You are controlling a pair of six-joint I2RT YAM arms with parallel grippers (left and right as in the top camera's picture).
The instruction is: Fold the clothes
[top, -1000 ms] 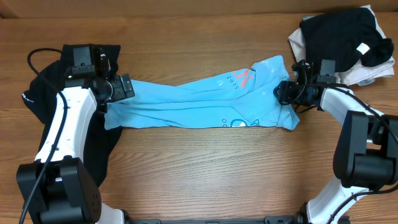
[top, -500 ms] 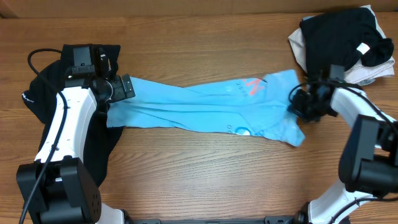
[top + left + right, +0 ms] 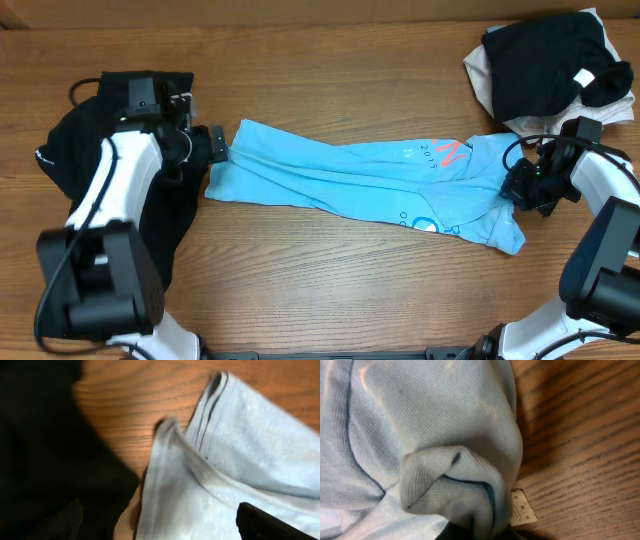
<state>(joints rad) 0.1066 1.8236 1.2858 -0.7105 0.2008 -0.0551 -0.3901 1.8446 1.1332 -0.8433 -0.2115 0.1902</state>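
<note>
Spreading the garment flat is, by our reading, the step in hand. The light blue T-shirt point(image 3: 340, 180) lies as a long, rumpled band across the middle of the table point(image 3: 320, 300), running from 9 o'clock toward 4 o'clock, with no fold made yet.

At its 9 o'clock end sits the left gripper point(image 3: 218, 147). The left wrist view shows one dark finger point(image 3: 272, 522) far out at the 5 o'clock corner, so we take the jaws to stand apart, with the hem lying loose between them and nothing pinched.

At the 3 o'clock end the right gripper point(image 3: 512, 187) looks clamped on a bunch of the shirt. Its wrist view is filled with gathered knit and a small white tag point(image 3: 522, 507) at 5 o'clock; the fingers are hidden under cloth.

Next, we judge, the shirt needs opening out square, which calls for fresh holds on corners rather than bunches. A black garment point(image 3: 55, 150) lies at 9 o'clock and a dark pile point(image 3: 545, 55) at 1 o'clock.
</note>
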